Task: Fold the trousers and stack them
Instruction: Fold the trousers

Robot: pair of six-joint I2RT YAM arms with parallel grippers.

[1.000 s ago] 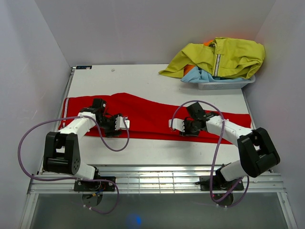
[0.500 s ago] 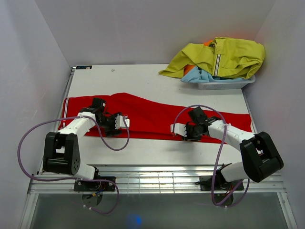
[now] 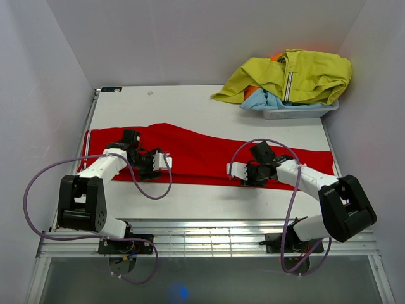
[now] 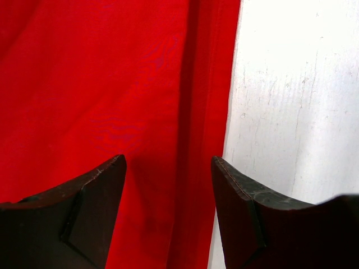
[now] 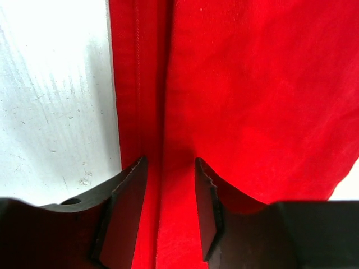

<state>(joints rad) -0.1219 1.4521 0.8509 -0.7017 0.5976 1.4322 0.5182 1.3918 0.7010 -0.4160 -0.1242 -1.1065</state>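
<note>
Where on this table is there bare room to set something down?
Free: the far strip between the trousers and back wall, left of the clothes bin; the near strip along the table edge. Crowded: the trousers' band.

The worktop (image 3: 177, 104) has bare room along its far edge, from the far left corner to the middle, and a narrow strip along the near edge. The left arm (image 3: 104, 166) and the right arm (image 3: 299, 175) stand low over the trousers (image 3: 196, 149) across the middle. A tray (image 3: 297, 114) heaped with clothes (image 3: 304, 73) blocks the far right corner.
</note>
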